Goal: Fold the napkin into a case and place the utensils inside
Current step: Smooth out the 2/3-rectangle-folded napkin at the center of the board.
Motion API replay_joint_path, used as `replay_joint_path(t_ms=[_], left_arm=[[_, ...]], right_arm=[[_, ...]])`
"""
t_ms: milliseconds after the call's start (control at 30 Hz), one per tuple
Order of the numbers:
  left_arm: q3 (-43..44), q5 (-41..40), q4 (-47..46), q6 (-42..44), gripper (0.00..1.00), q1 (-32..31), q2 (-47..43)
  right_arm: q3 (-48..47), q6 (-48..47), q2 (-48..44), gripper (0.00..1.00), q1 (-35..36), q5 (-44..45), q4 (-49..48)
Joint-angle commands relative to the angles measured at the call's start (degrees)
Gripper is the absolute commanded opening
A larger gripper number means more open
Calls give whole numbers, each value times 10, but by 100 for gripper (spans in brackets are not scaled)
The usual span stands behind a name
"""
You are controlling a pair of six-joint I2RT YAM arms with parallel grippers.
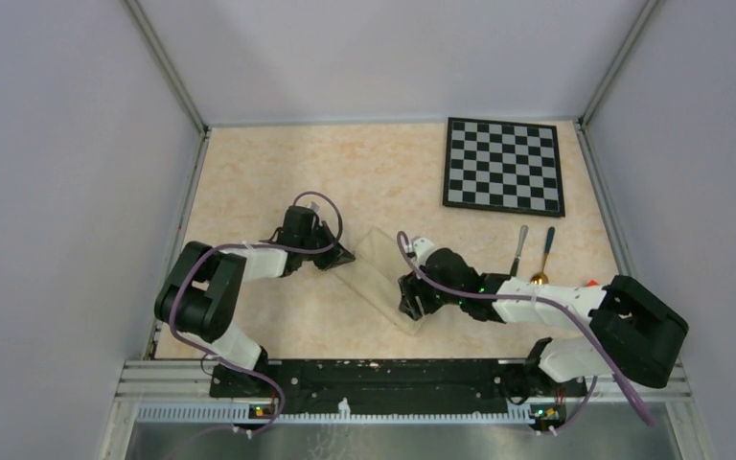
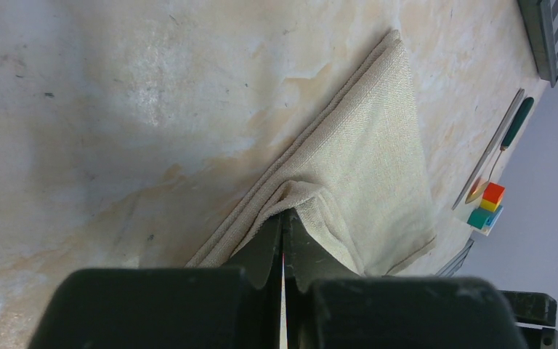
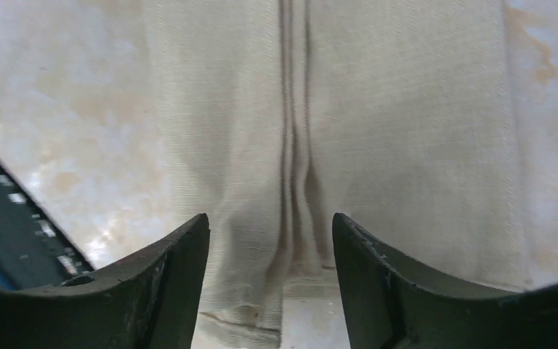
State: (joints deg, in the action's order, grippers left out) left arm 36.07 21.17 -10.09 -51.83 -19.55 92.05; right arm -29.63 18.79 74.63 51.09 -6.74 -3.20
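Pale grey walls box in a beige marbled counter (image 1: 268,172). On the left, the left tool (image 1: 333,255) is clamped tight, its fingers (image 2: 265,251) pressed together on an edge of the napkin (image 1: 380,280), where the cloth puckers up at the tips. From there the napkin lies as a long folded strip slanting toward the near right, mid-counter between the two arms. At its other end the right tool (image 1: 412,305) stands over it with fingers (image 3: 178,280) spread wide, holding nothing. The cloth lies flat beneath, with a creased ridge down its middle. Farther right, the knife (image 1: 518,249) and the spoon (image 1: 545,251) lie side by side, apart from the napkin, with coloured blocks (image 2: 487,206) near their ends. A checkered board (image 1: 504,165) sits at the far right.
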Motion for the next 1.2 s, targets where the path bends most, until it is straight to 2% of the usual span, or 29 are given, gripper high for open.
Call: replay_joint_path(t_ms=[0,33,133,167,200,300,367,433,533,567,633,700,800,900,1000,1100,1167], left_arm=[[-3,-4,-7,14,0,5,8],[-3,-3,-7,15,0,6,8],[-3,-3,-6,16,0,7,9],[-4,-2,-7,15,0,8,9],[-3,-2,-7,17,0,9,9],[-2,2,-6,19,0,11,14],[-1,6,-7,19,0,12,16],[-3,10,-13,18,0,12,18],[-6,14,-20,15,0,12,22],[-8,13,-20,15,0,12,22],[-10,14,-23,13,0,12,23],[-11,12,-23,13,0,12,23],[-9,10,-22,17,0,12,27],[-9,9,-22,19,0,12,36],[-9,10,-26,21,0,12,47],[-14,7,-30,23,0,14,55],[-19,9,-39,23,0,17,61]], right_arm=[[-17,-33,10,58,31,191,53],[-17,-30,13,52,34,202,55],[-35,-17,30,19,45,248,72],[-41,-11,41,13,45,265,81],[-46,-7,48,11,45,275,86],[-56,1,41,11,46,284,102],[-65,-6,14,16,48,251,106],[-80,-8,-15,25,49,204,102],[-115,4,-14,49,47,125,86],[-123,7,-2,54,41,89,68],[-140,25,43,58,15,-21,1],[-148,61,102,58,-23,-169,-97],[-179,111,205,58,-39,-307,-222],[-226,149,289,46,-41,-396,-302],[-266,145,345,32,-41,-406,-301],[-294,111,381,26,-44,-388,-258],[-304,98,397,25,-46,-376,-240]])
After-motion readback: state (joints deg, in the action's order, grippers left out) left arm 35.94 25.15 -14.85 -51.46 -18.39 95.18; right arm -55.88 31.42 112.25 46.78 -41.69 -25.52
